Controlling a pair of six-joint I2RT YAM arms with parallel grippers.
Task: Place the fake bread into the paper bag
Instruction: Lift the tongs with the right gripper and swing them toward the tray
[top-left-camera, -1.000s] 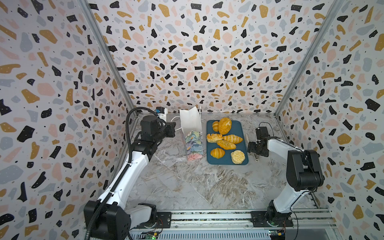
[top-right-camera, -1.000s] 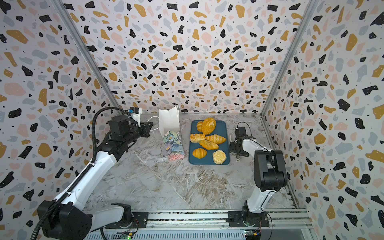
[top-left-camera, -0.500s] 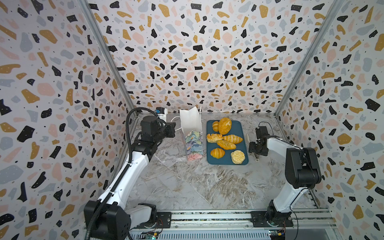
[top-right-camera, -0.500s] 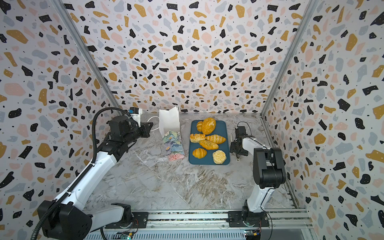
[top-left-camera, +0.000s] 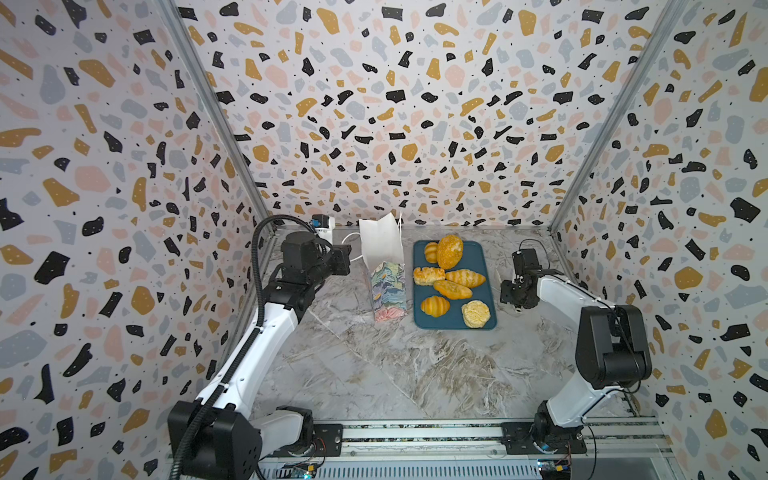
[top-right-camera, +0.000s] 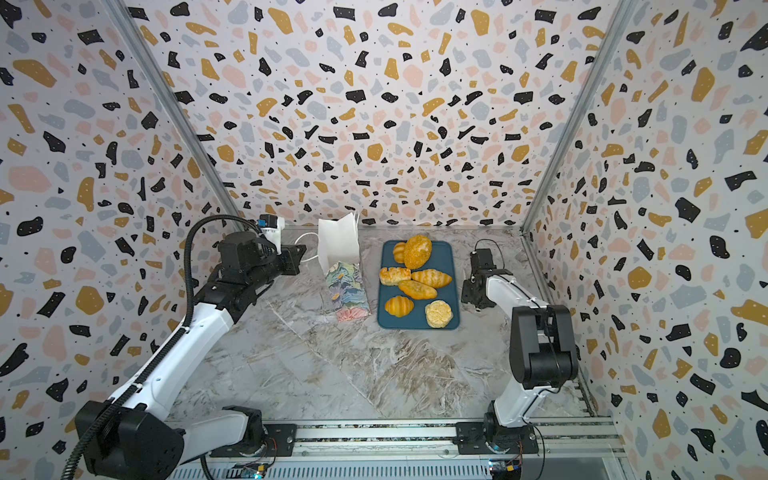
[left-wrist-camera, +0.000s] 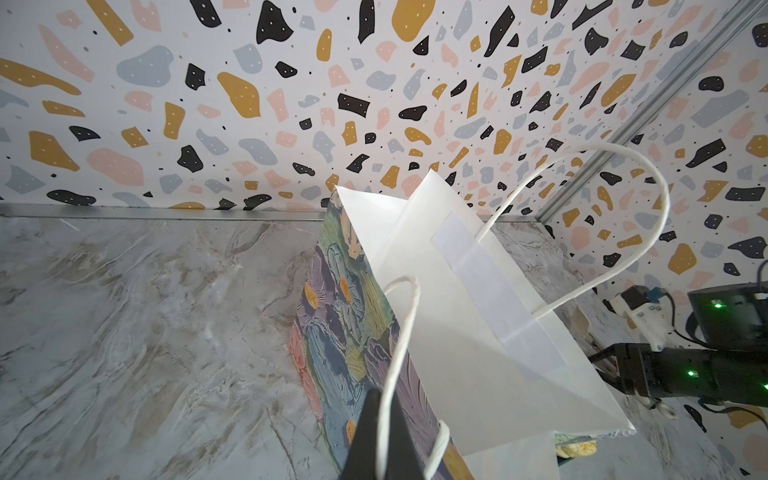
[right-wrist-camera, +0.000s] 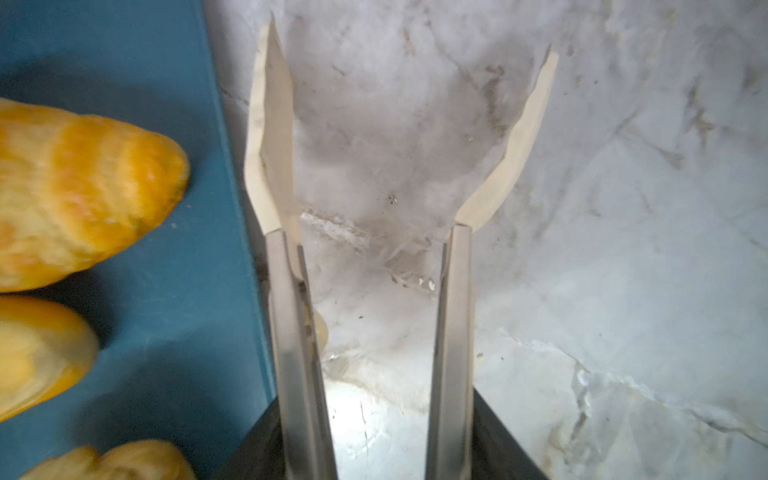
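The paper bag (top-left-camera: 386, 266) (top-right-camera: 343, 270) stands upright with its mouth open, just left of the dark-blue tray (top-left-camera: 478, 257). My left gripper (top-left-camera: 345, 259) (left-wrist-camera: 380, 440) is shut on one white cord handle (left-wrist-camera: 409, 299) of the bag. Several pieces of fake bread lie on the tray: a big crumbed loaf (top-left-camera: 449, 251), a striped roll (top-left-camera: 465, 277) (right-wrist-camera: 83, 187), an oblong loaf (top-left-camera: 452, 289) and a pale round bun (top-left-camera: 476, 313). My right gripper (top-left-camera: 510, 296) (right-wrist-camera: 378, 457) sits low beside the tray's right edge, shut on metal tongs (right-wrist-camera: 291, 332) whose cream tips stand apart and empty.
Patterned walls close in the left, back and right sides. A rail (top-left-camera: 415, 436) with both arm bases runs along the front. A small white camera is mounted on the left arm's wrist. Bare marble floor (top-left-camera: 395, 374) lies in front of the tray.
The right gripper's jaws have narrowed onto the tongs beside the tray, and that wrist has shifted slightly. The left arm, bag and breads have not moved.
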